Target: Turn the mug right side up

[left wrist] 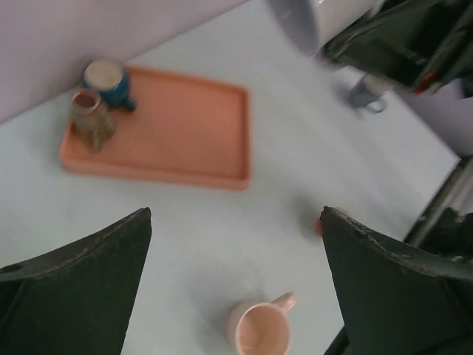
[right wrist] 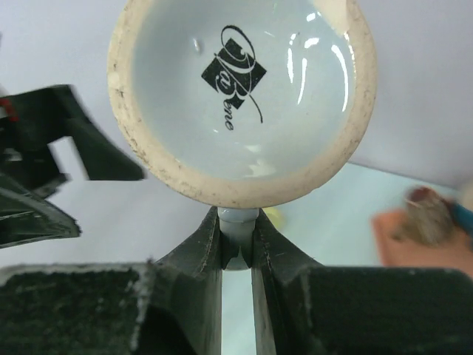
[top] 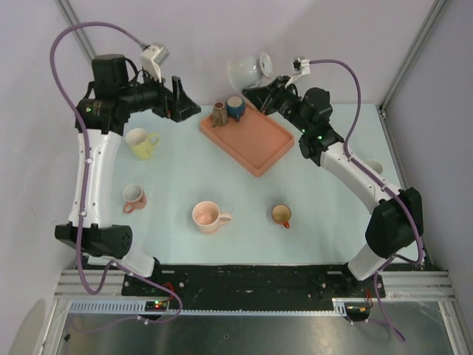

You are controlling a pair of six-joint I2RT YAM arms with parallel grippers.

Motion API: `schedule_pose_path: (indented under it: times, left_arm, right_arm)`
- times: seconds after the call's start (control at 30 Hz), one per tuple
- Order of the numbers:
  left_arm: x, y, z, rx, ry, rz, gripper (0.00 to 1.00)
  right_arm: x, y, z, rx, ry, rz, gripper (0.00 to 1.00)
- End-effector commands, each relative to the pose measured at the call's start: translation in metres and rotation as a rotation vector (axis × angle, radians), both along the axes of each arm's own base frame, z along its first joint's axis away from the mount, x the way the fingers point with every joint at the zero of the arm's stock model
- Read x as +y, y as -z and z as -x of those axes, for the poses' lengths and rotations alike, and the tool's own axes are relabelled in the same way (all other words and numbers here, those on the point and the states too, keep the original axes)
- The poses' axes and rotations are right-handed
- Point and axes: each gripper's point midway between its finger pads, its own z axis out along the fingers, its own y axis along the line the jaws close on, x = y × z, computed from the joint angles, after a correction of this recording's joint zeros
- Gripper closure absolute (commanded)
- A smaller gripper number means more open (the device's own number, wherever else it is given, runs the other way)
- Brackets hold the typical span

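My right gripper (top: 262,87) is shut on the handle of a pale blue-white mug (top: 247,70) and holds it in the air at the back of the table, above the tray's far corner. In the right wrist view the mug (right wrist: 240,96) shows its base with a black logo, and the right gripper (right wrist: 239,229) pinches the handle just below it. The mug's body shows at the top of the left wrist view (left wrist: 310,18). My left gripper (top: 181,103) is open and empty, raised left of the tray; it is also wide open in the left wrist view (left wrist: 236,251).
An orange tray (top: 255,144) holds a brown mug (top: 219,113) and a blue mug (top: 235,108). On the table stand a yellow mug (top: 142,143), a small pink mug (top: 134,197), a peach mug (top: 209,217), a small orange cup (top: 281,214) and a grey mug (top: 375,167).
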Motion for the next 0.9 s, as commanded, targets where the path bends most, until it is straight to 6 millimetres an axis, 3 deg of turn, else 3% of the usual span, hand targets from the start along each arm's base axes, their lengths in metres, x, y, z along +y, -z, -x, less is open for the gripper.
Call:
schedule_pose_path:
  times: [0.0,0.27,0.43,0.63,0.73,0.87]
  left_arm:
    - [-0.035,-0.056,0.037,-0.018,0.153,0.18,0.01]
    - [-0.055,-0.089,0.042,-0.03,0.233,0.294,0.16]
    - [-0.064,-0.091,0.034,0.0,0.242,0.338,0.27]
    - [-0.072,-0.09,0.028,0.059,0.253,0.403,0.57]
    - [-0.075,-0.086,0.024,0.107,0.257,0.446,0.66]
    - [-0.077,-0.082,0.019,0.14,0.248,0.474,0.94]
  right_arm:
    - [0.03,-0.067,0.052,-0.09,-0.251,-0.27,1.0]
    - [0.057,-0.087,0.084,-0.101,-0.369,-0.324,1.0]
    - [0.073,-0.09,0.095,-0.099,-0.418,-0.322,1.0]
    - [0.093,-0.075,0.098,-0.045,-0.476,-0.319,1.0]
    - [0.108,-0.064,0.101,-0.02,-0.55,-0.297,1.0]
    - [0.119,-0.049,0.104,0.028,-0.623,-0.301,1.0]
